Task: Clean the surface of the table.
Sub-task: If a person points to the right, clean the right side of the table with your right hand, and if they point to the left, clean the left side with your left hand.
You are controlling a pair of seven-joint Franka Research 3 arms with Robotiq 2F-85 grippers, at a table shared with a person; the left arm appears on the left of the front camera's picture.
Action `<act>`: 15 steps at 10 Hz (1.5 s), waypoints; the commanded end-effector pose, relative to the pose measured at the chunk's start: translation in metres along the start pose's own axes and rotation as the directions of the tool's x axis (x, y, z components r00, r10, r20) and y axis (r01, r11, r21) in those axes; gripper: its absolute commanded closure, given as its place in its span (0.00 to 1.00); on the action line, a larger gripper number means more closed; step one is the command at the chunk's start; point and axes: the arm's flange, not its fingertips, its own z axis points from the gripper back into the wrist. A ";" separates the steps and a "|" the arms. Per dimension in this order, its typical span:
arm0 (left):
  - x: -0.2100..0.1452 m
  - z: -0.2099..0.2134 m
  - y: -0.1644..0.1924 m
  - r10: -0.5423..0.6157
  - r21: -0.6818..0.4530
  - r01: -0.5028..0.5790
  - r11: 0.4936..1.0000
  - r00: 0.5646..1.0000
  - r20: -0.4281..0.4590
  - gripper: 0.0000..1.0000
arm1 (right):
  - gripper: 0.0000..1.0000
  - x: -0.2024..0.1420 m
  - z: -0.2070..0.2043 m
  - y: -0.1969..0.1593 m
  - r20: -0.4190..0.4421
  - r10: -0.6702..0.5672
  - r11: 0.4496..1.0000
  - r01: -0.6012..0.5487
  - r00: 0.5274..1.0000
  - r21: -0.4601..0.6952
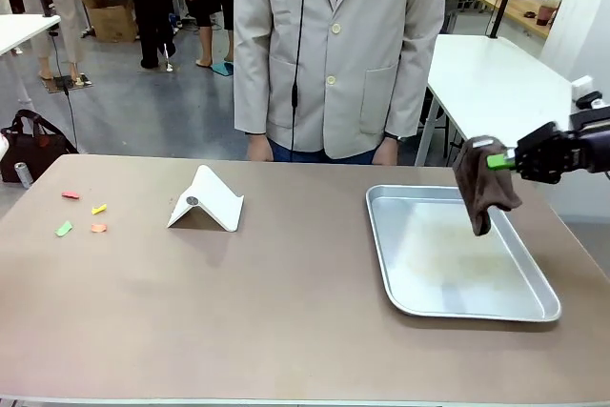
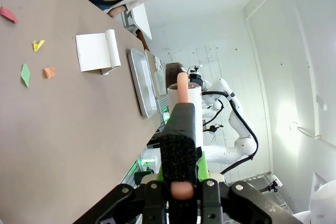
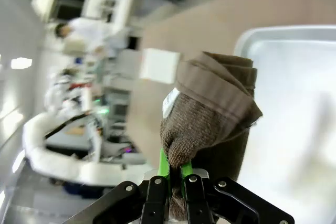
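Your right tool (image 1: 496, 160) clamps a brown cloth (image 1: 484, 190) above the tray (image 1: 456, 310); your left tool (image 2: 181, 184) clamps a black-sleeved stick (image 2: 181, 145).

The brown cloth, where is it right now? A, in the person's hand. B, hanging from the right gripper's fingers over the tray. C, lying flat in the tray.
B: the brown cloth hangs pinched in the right gripper over the tray.

The worktop (image 1: 286, 331) is smooth, matt and brown. The tray (image 1: 438, 264) is shiny metal, duller in the middle. The brown cloth (image 1: 484, 183) looks soft and fuzzy, like knitted wool, and the small coloured scraps (image 1: 64, 229) look like paper.
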 end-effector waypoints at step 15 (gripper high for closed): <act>-0.002 0.000 -0.002 -0.001 -0.004 0.001 1.000 1.000 -0.005 1.00 | 0.91 -0.046 0.174 -0.096 0.092 -0.181 0.950 0.150 0.979 0.272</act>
